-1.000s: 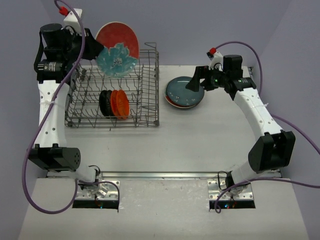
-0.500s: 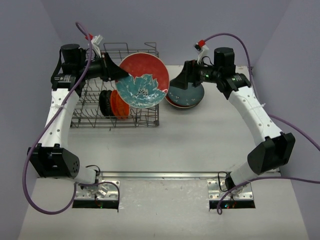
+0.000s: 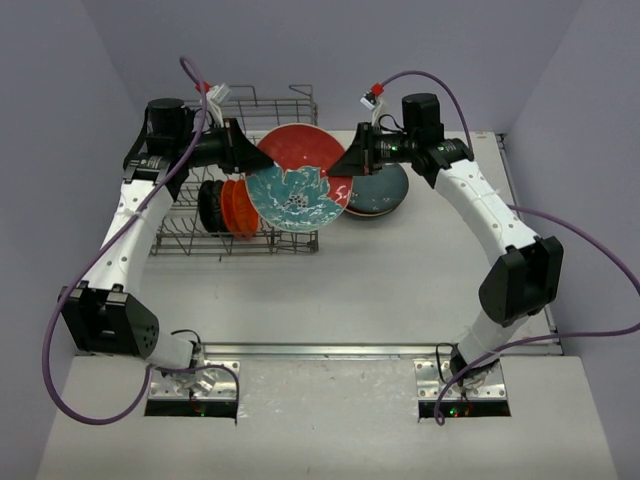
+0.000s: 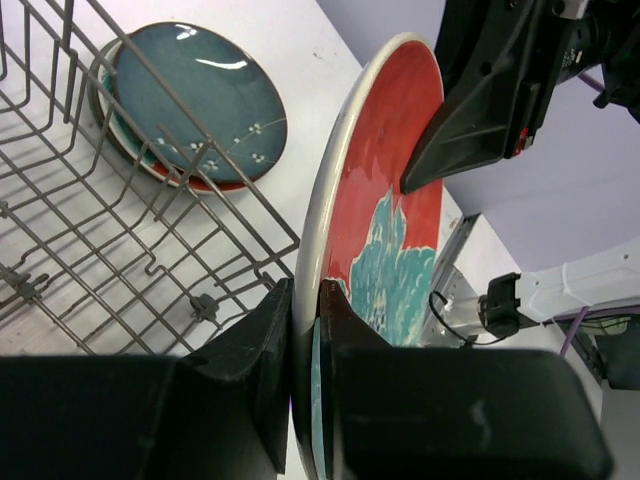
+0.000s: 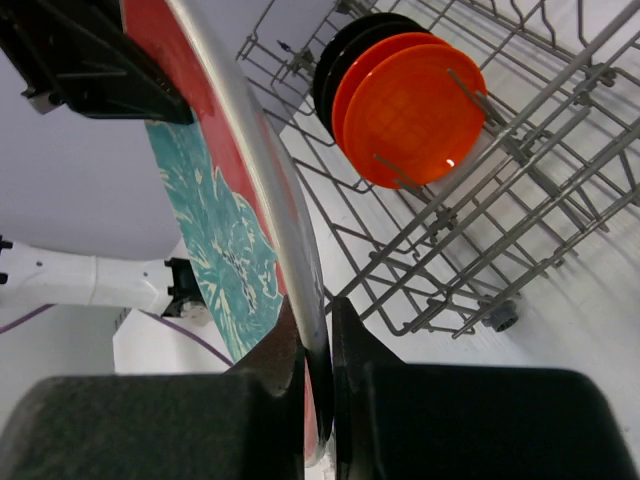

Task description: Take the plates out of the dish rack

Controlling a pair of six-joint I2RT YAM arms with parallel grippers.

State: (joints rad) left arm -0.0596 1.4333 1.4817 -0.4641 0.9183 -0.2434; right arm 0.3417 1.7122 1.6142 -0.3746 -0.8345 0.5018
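Left hand (image 3: 250,160) and right hand (image 3: 345,165) each pinched the red plate (image 3: 297,185) by its rim — opposite sides. It hung near the rack (image 3: 190,235).

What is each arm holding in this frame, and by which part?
Both hold the red floral plate by its rim: left fingers on the side nearer the rack, right fingers on the opposite side.

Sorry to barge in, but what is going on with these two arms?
They are unloading the dish rack. The left gripper and the right gripper each pinch the rim of the red floral plate, held in the air at the rack's right end; it looks like a handover. Small black plates and orange plates stand in the rack, and a stack of plates lies on the table.
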